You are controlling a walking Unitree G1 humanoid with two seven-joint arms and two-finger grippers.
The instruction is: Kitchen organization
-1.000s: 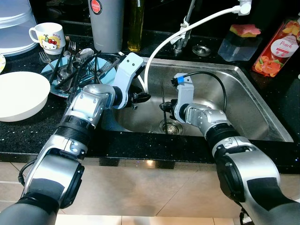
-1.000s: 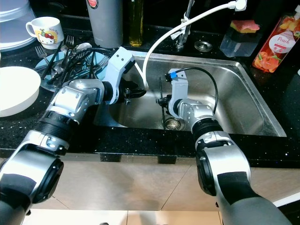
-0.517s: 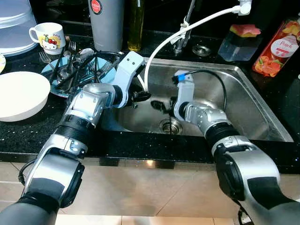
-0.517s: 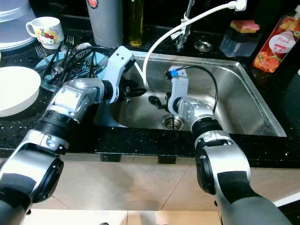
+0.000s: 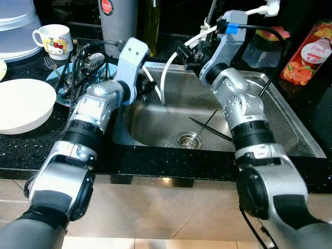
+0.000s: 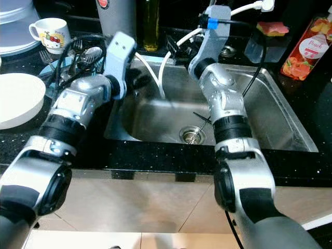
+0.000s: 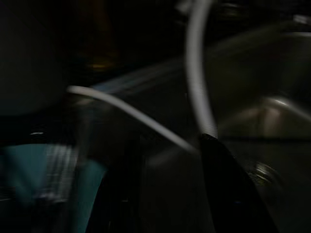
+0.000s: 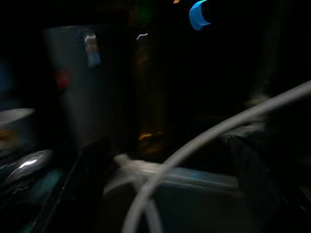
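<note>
Both arms reach forward over the steel sink [image 5: 290, 124] set in the black surface [image 5: 31, 142]. The left arm bends at the elbow and rises along the sink's left rim, its left end effector [image 5: 147, 87] hanging at the basin's back left corner beside the white hose [image 5: 174, 54]; whether its fingers are apart or together cannot be told, since the wrist housing covers them and the left wrist view is dark and smeared. The right arm stretches up and back toward the faucet, with the right end effector [image 5: 185, 54] raised above the sink's rear edge close to the hose; its black fingers are blurred, so their state cannot be told either. On the basin floor lie thin black chopsticks [image 5: 207, 127], crossed near the drain [image 5: 188, 139], one running from the drain up toward the right, the other slanting across it. A blue plate [image 5: 56, 80] heaped with forks and spoons sits left of the sink, near a white bowl [image 5: 23, 104] and a printed mug [image 5: 52, 39]. The right wrist view is too dark to read beyond the hose.
</note>
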